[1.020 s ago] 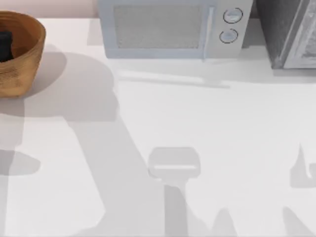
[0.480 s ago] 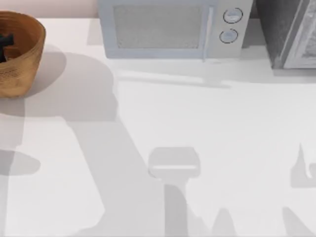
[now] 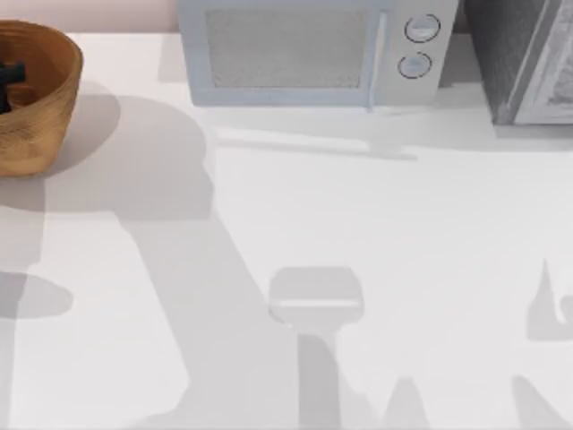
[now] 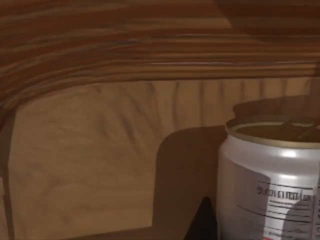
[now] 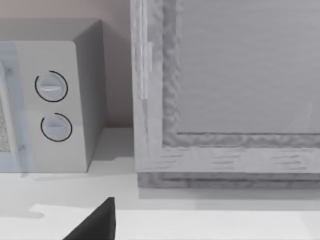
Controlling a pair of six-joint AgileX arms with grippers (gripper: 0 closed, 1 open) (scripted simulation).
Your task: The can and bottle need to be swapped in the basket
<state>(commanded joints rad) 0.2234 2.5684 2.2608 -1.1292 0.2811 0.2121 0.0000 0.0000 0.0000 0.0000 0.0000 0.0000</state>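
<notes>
The orange-brown woven basket (image 3: 45, 98) stands at the table's far back left, cut off by the top view's left edge. A dark part of my left gripper (image 3: 9, 76) reaches down inside it. In the left wrist view the can (image 4: 272, 185), silver-white with printed text and a dull gold top, stands upright on the basket's floor close to the ribbed inner wall (image 4: 100, 150). A dark tip of the left gripper (image 4: 202, 222) sits just beside the can. The bottle is out of view. A dark tip of my right gripper (image 5: 95, 222) hangs over the table near the back right.
A white microwave (image 3: 309, 54) with two round knobs (image 5: 52, 105) stands at the back centre. A grey cabinet (image 3: 524, 58) fills the back right corner, close to the right gripper. The white table (image 3: 358, 224) spreads wide in front of them, crossed by arm shadows.
The dark part of my left gripper inside the basket showed larger a second ago; it has since shrunk toward the left edge and held still over the last half second.
</notes>
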